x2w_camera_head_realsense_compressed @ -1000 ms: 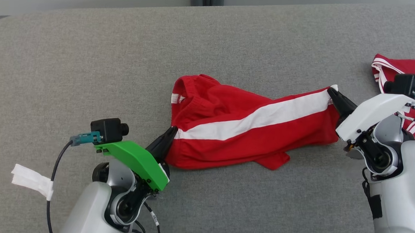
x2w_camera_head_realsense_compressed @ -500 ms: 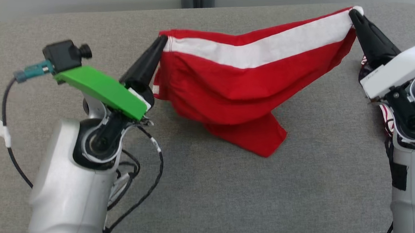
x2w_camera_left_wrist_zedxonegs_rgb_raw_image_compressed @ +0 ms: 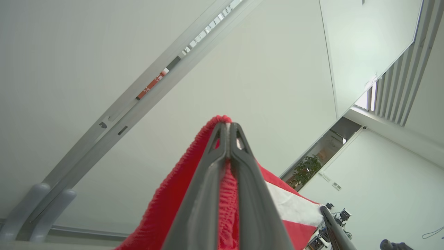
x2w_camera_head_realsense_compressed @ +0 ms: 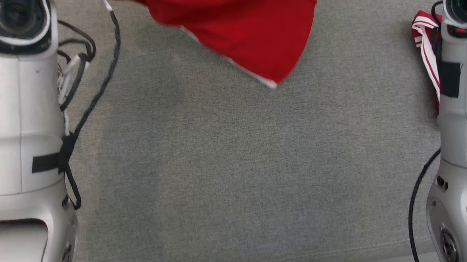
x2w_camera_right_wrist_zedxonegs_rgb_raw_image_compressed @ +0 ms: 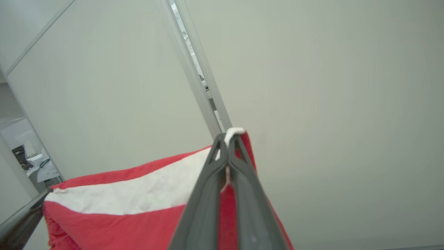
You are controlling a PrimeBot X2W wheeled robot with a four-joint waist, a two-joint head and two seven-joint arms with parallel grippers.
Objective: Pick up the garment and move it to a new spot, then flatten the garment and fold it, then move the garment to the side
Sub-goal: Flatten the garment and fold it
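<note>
**First voice:** What is shown at the left?

**Second voice:** A pale left forearm (x2w_camera_head_realsense_compressed: 15, 95) hung with dark cables (x2w_camera_head_realsense_compressed: 100, 72) is seen at the left of the head view. In the left wrist view the left gripper (x2w_camera_left_wrist_zedxonegs_rgb_raw_image_compressed: 228, 129) is pointed about level towards a pale wall. Its two dark fingers are pressed together on a ribbed red edge of the garment (x2w_camera_left_wrist_zedxonegs_rgb_raw_image_compressed: 173, 208)

**First voice:** Where is the garment found?

**Second voice:** It is held up in the air, stretched between the two grippers, above the grey upholstered surface (x2w_camera_head_realsense_compressed: 231, 167). In the head view its blurred lower fold is seen hanging at the far middle, clear of that surface

**First voice:** How is it expected to handle?

**Second voice:** It is judged light, soft and limp, since it sags and drapes between the two holds. A thin fold could be pulled out of narrow fingertips, so the thicker hems at the two ends of the white stripe are judged the best places to be gripped

**First voice:** And at the right?

**Second voice:** In the right wrist view the right gripper (x2w_camera_right_wrist_zedxonegs_rgb_raw_image_compressed: 227, 141) is seen closed tight on a white corner of the cloth. No container is made out. On the grey surface at the far right a second red cloth with white stripes (x2w_camera_head_realsense_compressed: 424, 41) is seen lying, partly hidden by the right forearm (x2w_camera_head_realsense_compressed: 463, 99)
</note>
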